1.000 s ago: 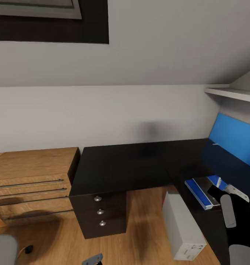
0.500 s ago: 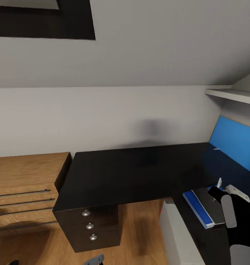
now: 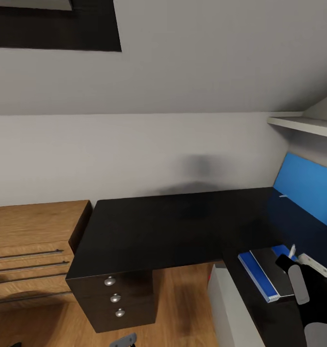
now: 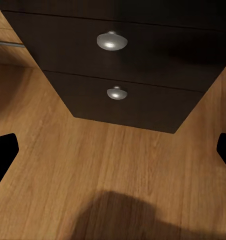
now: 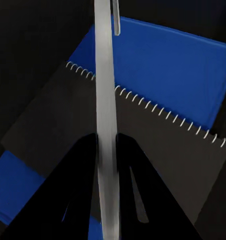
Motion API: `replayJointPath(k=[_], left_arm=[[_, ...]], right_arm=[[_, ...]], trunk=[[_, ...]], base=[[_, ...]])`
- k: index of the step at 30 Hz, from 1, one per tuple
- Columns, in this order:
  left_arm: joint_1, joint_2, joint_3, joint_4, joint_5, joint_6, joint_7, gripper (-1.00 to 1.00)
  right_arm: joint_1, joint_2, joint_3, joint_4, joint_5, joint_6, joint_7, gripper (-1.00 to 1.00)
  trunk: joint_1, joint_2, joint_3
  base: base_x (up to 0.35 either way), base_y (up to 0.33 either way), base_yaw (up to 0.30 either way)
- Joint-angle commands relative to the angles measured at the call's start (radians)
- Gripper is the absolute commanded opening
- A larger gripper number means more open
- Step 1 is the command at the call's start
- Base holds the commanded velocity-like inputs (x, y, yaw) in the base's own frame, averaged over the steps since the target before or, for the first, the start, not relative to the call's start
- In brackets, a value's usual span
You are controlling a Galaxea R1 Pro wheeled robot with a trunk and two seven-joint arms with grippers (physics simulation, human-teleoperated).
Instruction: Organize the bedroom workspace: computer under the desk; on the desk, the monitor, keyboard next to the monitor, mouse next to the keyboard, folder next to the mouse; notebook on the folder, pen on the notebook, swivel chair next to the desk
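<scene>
While the right end effector (image 5: 107, 145) clamps the pen (image 5: 105, 100), notebook (image 5: 142, 135) and folder (image 5: 167, 60) lie directly beneath

The desk (image 3: 173, 226) runs black along the white wall, its drawer unit (image 3: 116, 299) beside a wooden chest (image 3: 28, 250); the folder (image 3: 260, 275) lies on the top with the notebook (image 3: 273, 267) on it; the right gripper (image 3: 298, 262) holds the pen (image 3: 292, 250) just above; the computer (image 3: 228, 311) stands below.
</scene>
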Motion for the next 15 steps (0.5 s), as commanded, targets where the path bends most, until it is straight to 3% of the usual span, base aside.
replayJointPath(k=[1,15], left_arm=[[-0.002,0.001,-0.008,0.0,0.009,-0.005,0.006,1.0],[-0.002,0.001,-0.008,0.0,0.009,-0.005,0.006,1.0]], right_arm=[[-0.001,-0.001,0.001,0.003,-0.012,0.0,-0.008,-1.0],[-0.006,-0.004,0.041,0.097,-0.012,-0.018,-0.007,-1.0]], trunk=[[0.0,-0.001,-0.001],[0.0,-0.001,-0.001]], base=[[0.0,0.0,0.0],[0.0,0.0,0.0]])
